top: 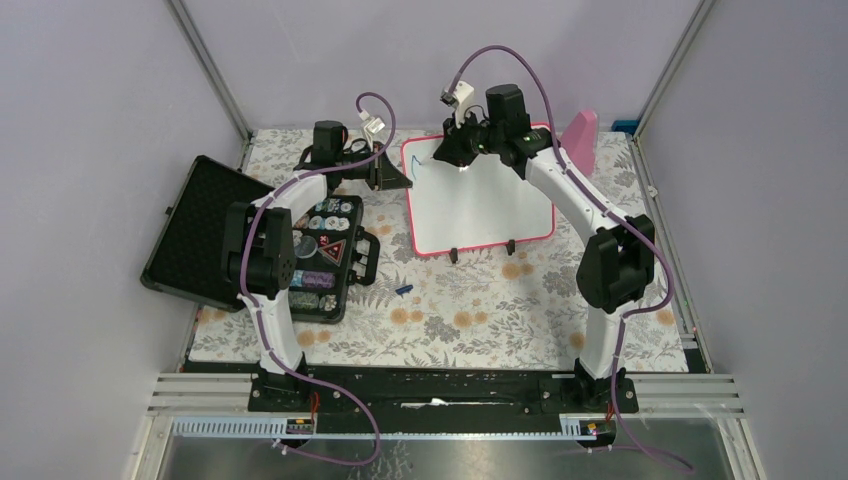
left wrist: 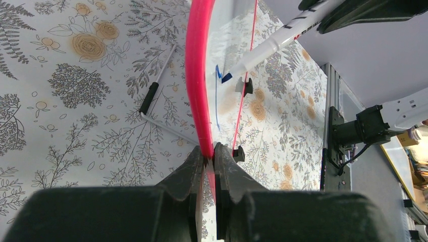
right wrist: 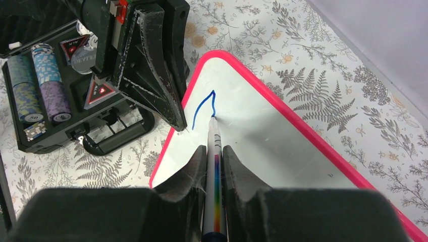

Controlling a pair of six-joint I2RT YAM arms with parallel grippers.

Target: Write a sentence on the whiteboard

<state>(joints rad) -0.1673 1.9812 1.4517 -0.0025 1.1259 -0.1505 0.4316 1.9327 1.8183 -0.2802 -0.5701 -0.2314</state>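
The right fingers [right wrist: 196,169] are clamped on a marker [right wrist: 215,176] that runs out ahead of them, its tip resting on the whiteboard [right wrist: 282,146] at the end of a short blue stroke [right wrist: 202,106]. That one hooked line is all there is of the sentence, probably the start of a first letter, so nearly the whole job is left. The white surface beyond and to the side of the marker tip is bare.

The left fingers [left wrist: 194,171] are pressed together on the board's red-pink frame [left wrist: 197,75], pinching its edge just beside the stroke. The board stands at a slant on the flowered tabletop [top: 470,310] between the two sets of fingers, its black feet [top: 453,256] at the edge nearest the arm bases.

What crowds the pen is the left fingers themselves, which sit close to the tip, so I judge the writing has to run away from them across the open board. Beside the frame lies a bent metal rod with a black sleeve [left wrist: 151,96] – what it is I cannot tell. Behind the left fingers stands an open black case [top: 195,225] holding poker chips [right wrist: 48,75]. A small blue cap [top: 403,289] lies loose off the board's near edge, and a pink paddle [top: 582,135] stands past its far corner – both well clear of the marker
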